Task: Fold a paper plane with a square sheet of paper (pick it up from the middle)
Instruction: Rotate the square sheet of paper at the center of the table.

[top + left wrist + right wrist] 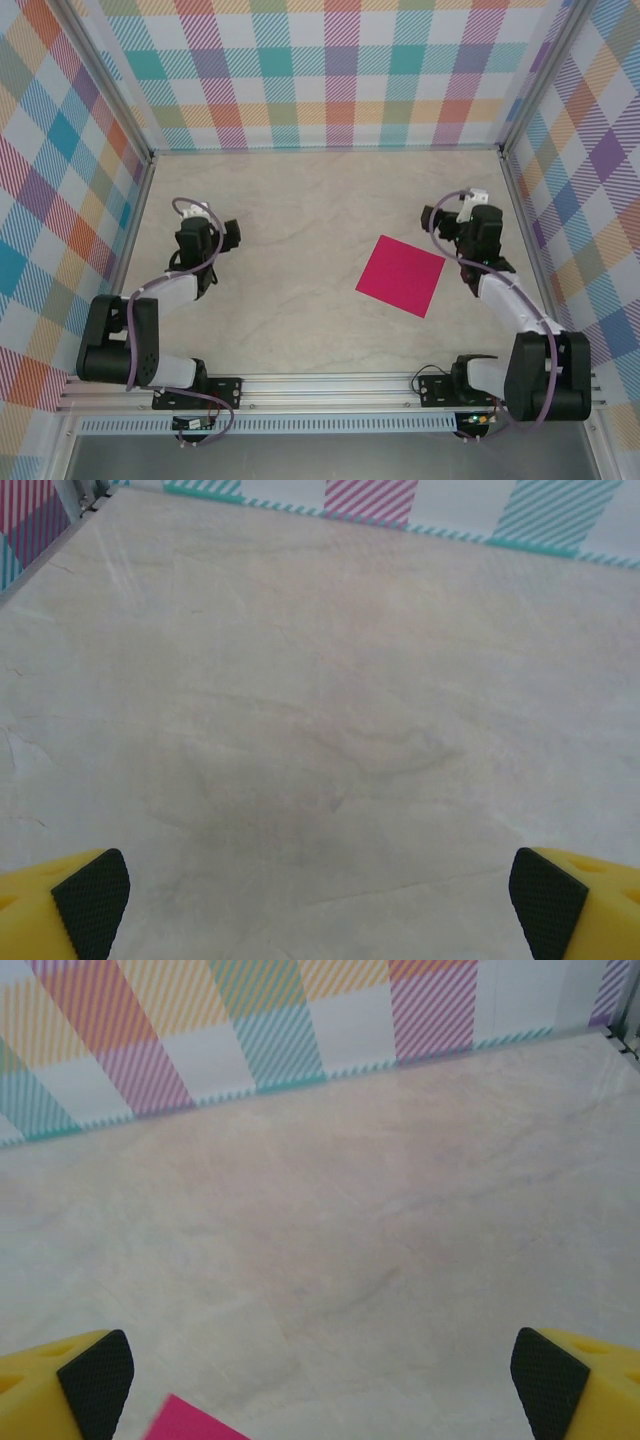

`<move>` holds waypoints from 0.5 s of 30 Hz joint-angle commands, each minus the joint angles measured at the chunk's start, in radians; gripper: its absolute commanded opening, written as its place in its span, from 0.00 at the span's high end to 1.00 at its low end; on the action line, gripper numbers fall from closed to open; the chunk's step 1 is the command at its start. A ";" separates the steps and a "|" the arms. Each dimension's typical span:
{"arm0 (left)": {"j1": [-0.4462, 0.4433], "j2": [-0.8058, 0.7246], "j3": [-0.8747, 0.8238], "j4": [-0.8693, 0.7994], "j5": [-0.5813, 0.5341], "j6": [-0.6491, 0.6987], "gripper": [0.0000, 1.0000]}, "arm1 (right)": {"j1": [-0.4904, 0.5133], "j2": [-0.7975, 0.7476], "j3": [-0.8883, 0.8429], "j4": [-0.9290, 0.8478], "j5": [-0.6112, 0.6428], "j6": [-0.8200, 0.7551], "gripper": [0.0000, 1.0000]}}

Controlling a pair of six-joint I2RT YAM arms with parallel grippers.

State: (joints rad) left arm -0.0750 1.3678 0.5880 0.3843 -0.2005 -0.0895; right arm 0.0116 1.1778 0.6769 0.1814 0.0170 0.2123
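The square sheet of paper (401, 276) lies flat on the right half of the worktop (300, 210), nearer its right edge than its left and about midway between the near and far edges. It is turned a little, so that its sides run askew to the worktop's edges. It is thin, matte, magenta-pink and unfolded, with crisp corners. It is judged very light and limp: it would sag if held by one side, crease easily, and slide on the smooth, pale, marble-patterned surface if pushed. Because it lies flush, a pinch at the middle would probably have to bunch the paper up into a small ridge between the fingers; its edges offer nothing to get under.

The right claw (432, 215) hangs just beside the sheet's far right corner, apart from it, jaws spread fully wide and holding nothing. In the right wrist view one pink corner (190, 1422) shows low between the yellow fingers with their black textured pads (95, 1380). The left claw (228, 234) sits over the left half, well apart from the paper, equally wide open and empty above bare surface. Plaid-patterned walls (340, 70) enclose the worktop on three sides
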 commanded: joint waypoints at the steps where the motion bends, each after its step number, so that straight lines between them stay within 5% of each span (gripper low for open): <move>1: 0.007 -0.061 0.119 -0.317 0.077 -0.096 0.00 | -0.006 0.005 0.120 -0.430 -0.043 0.264 0.00; 5: -0.024 -0.053 0.253 -0.507 0.171 -0.194 0.00 | -0.002 0.054 0.180 -0.591 -0.180 0.427 0.00; 11: -0.050 -0.068 0.273 -0.470 0.349 -0.364 0.00 | 0.034 0.133 0.159 -0.687 -0.323 0.512 0.00; 15: -0.084 -0.085 0.304 -0.541 0.317 -0.345 0.00 | 0.084 0.199 0.142 -0.682 -0.320 0.513 0.00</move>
State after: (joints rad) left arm -0.1360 1.3197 0.8536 -0.0868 0.0818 -0.3985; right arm 0.0673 1.3495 0.8299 -0.4435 -0.2493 0.6804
